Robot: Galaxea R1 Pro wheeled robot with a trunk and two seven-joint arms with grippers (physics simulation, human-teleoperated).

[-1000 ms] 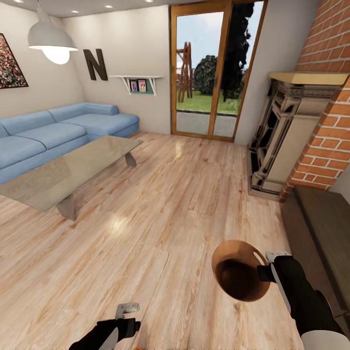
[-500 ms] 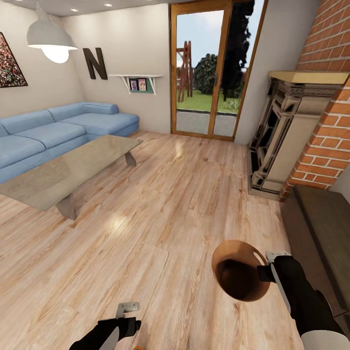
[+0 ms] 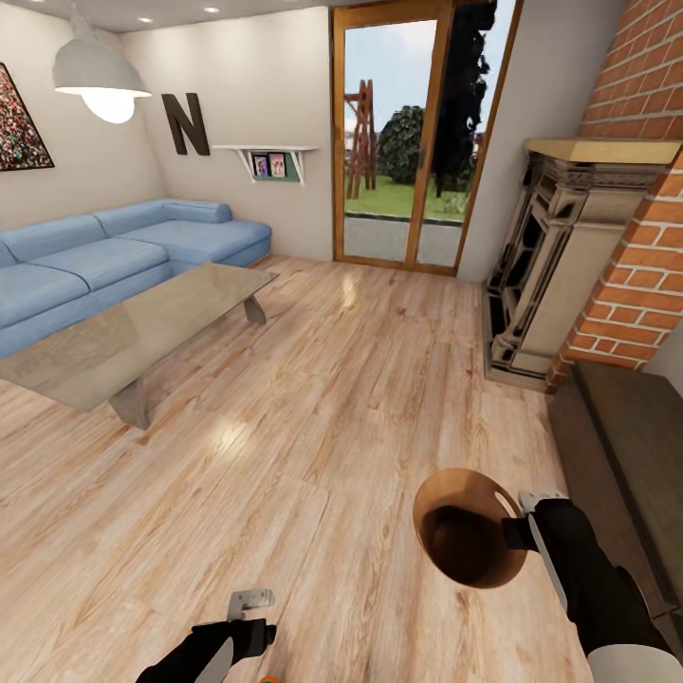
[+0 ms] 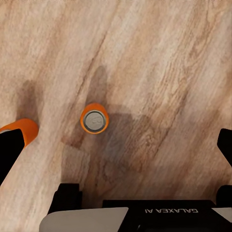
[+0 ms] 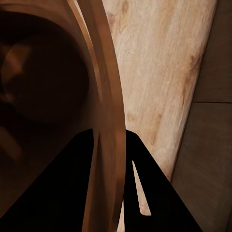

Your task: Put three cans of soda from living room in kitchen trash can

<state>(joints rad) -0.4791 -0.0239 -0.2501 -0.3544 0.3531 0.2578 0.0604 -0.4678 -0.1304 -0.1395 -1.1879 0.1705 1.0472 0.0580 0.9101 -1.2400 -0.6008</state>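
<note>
Below the wide-open left pincer (image 4: 116, 159), one can of soda (image 4: 94, 118) stands upright on the wood floor (image 3: 313, 455) while the right pincer (image 5: 108, 159) grips the tash can (image 3: 465, 526) by its rim, so a straight descent centred over the silver top should catch it cleanly.

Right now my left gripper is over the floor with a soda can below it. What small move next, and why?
Probably shift the left gripper sideways until the upright can of soda sits midway between its open fingers, then lower. In the left wrist view the can stands off-centre, nearer one finger, beside a second can at the edge. The right gripper already holds the tash can by its rim.
</note>
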